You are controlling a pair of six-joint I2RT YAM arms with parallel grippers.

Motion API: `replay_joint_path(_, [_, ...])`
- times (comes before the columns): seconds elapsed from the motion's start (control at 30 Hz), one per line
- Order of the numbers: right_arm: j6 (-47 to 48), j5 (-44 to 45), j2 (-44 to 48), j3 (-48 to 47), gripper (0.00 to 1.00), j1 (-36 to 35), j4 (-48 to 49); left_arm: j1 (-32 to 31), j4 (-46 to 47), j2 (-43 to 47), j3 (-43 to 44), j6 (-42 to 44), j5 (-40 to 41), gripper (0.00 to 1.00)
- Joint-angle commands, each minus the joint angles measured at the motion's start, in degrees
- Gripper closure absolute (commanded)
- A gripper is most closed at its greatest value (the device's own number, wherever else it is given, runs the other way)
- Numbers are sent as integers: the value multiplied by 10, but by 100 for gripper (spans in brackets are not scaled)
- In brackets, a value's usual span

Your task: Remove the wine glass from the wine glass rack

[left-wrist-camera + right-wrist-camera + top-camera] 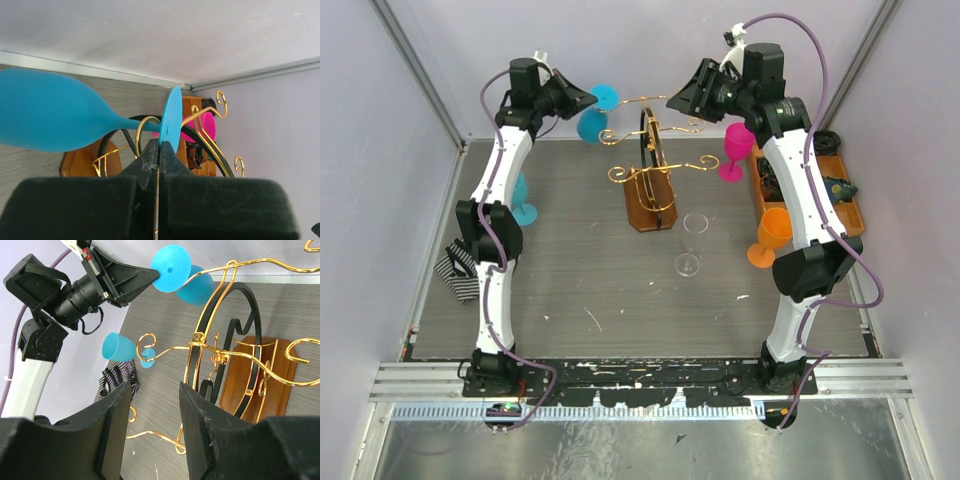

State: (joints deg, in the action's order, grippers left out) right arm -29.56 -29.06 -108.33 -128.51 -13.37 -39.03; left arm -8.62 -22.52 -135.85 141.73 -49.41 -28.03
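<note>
At your far left, a striped pouch [460,270] and a teal glass [520,200] sit well apart from the work. Your left gripper [582,98] is pinched tight on the foot of the blue wine glass [592,124], which hangs by its stem in the upper left arm of the wine glass rack [650,185]. It is gripped but not yet drawn out, and the arm's curled end looks likely to snag it. Your right gripper [682,100] hovers half spread and empty by the rack's top, with a pink glass [734,150] and an orange glass [768,238] beyond.

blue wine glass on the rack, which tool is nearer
Left. The left tool is shut on the foot of the blue wine glass; the right tool is open, apart, across the rack.
</note>
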Motion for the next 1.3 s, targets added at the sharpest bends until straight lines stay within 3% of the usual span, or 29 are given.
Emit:
replay_joint_path(0.0, [9, 2, 40, -1, 51, 3, 25, 15, 12, 52, -43, 11, 16, 100])
replay_joint_path(0.2, [8, 4, 40, 6, 51, 3, 25, 27, 51, 97, -125, 1, 27, 100])
replay_joint_path(0.7, [9, 5, 46, 12, 51, 3, 26, 19, 171, 117, -200, -127, -70, 100])
replay_joint_path(0.97, [11, 6, 48, 11, 51, 3, 25, 6, 206, 82, -165, -189, -102, 100])
replay_joint_path(1.27, [13, 7, 50, 12, 51, 4, 26, -6, 196, 72, -139, -195, -101, 100])
